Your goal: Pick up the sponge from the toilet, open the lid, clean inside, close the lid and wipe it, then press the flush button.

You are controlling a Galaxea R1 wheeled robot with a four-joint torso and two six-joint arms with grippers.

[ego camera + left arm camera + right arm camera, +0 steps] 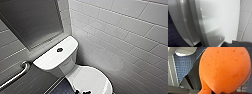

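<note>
Sponge [224, 68] sits close against the right gripper [224, 93], pinched at one end above the floor [184, 65]; left gripper [238, 43] by the lid [218, 18], spread wide

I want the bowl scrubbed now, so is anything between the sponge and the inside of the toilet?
Yes. The lid is down over the toilet, covering the inside, so the sponge cannot reach it. Nothing else visible is in the way.
</note>
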